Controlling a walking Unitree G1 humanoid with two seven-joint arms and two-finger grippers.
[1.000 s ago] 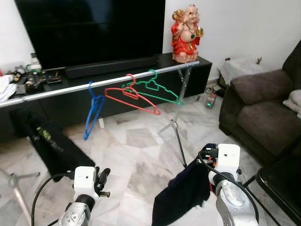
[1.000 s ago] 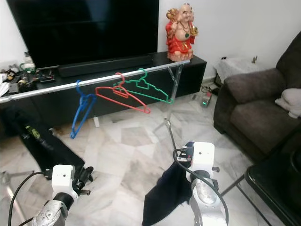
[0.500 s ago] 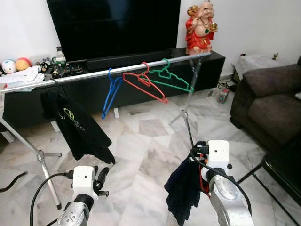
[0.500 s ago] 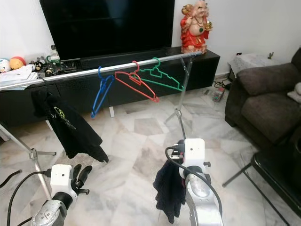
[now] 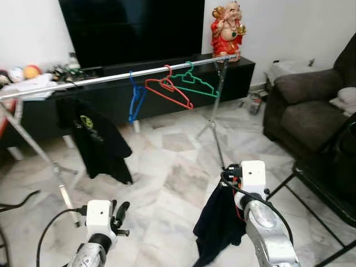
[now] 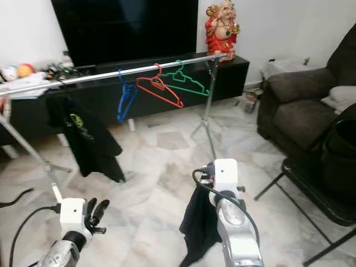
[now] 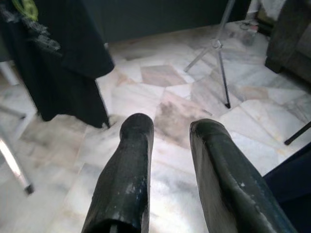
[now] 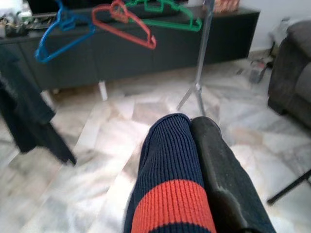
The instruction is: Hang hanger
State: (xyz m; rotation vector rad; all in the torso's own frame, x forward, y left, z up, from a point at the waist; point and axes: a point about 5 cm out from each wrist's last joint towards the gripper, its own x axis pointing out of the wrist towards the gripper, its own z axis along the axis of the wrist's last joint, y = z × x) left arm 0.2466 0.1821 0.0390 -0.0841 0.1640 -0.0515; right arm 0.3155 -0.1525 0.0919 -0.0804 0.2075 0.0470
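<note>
A silver rail crosses in front of the TV cabinet and carries a blue hanger, a red hanger and a green hanger. A black T-shirt hangs from the rail left of them. My right gripper is low and well short of the rail, shut on a navy knit garment with a red stripe that droops below the wrist as dark cloth. My left gripper is open and holds nothing, low over the marble floor.
The rack's tripod legs and a slanted stand leg reach onto the floor. A dark sofa and a black folding seat stand at the right. A black TV cabinet bears a red statue.
The whole view has swung and pulled back, so the camera moved; the black T-shirt and left stand came into fuller sight. Both arms have shifted at about the same height, the garment still in the right gripper.
</note>
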